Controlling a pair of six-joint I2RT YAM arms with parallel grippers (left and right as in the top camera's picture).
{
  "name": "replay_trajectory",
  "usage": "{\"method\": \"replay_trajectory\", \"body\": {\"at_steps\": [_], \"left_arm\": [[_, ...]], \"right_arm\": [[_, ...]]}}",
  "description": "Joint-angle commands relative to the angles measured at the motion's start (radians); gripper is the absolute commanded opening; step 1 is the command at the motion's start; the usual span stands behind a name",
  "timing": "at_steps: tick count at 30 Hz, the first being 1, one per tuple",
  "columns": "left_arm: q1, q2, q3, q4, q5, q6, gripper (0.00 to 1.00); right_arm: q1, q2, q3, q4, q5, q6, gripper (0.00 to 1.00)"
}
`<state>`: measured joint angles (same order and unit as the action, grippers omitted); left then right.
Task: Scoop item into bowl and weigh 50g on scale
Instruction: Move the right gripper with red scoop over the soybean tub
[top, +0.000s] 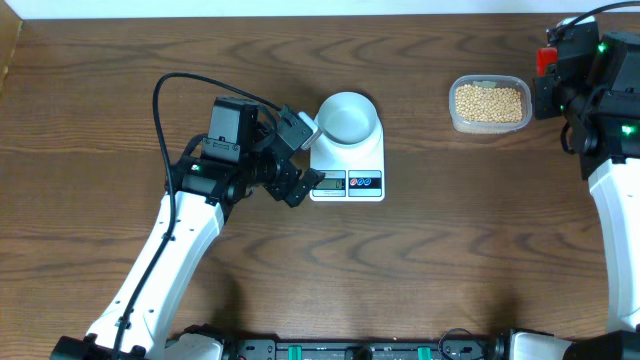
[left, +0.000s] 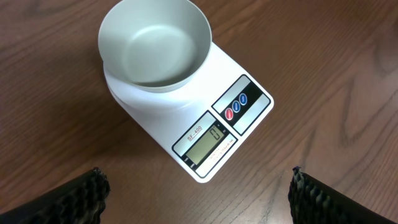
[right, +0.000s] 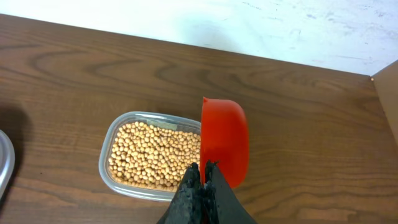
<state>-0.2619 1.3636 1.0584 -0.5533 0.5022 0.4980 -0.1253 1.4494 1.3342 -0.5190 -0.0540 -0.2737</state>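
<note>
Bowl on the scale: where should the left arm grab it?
Probably the rim of the bowl, from above on the side nearer the left fingers: it sits upright and empty on the scale, so one finger fits inside, one outside.

Tally coming in: 1 bowl (top: 347, 118), 1 scale (top: 372, 155). On that scale, 1 display (left: 207, 142) and 3 round buttons (left: 230, 113), 1 red, 2 blue. There's 1 clear tub (top: 453, 105), its beans (top: 489, 103) too many to count. 1 red scoop (right: 224, 143). And 2 arms: left arm (top: 170, 250), right arm (top: 612, 220).
</note>
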Motion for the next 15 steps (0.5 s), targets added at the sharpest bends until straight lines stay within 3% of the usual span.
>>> {"method": "replay_trajectory", "body": {"at_steps": [1, 15], "left_arm": [[0.0, 0.0, -0.007, 0.0, 0.003, 0.01, 0.95], [0.0, 0.0, -0.007, 0.0, 0.003, 0.01, 0.95]], "right_arm": [[-0.004, 0.004, 0.019, -0.004, -0.012, -0.008, 0.01], [-0.004, 0.004, 0.019, -0.033, -0.02, 0.259, 0.01]]}}
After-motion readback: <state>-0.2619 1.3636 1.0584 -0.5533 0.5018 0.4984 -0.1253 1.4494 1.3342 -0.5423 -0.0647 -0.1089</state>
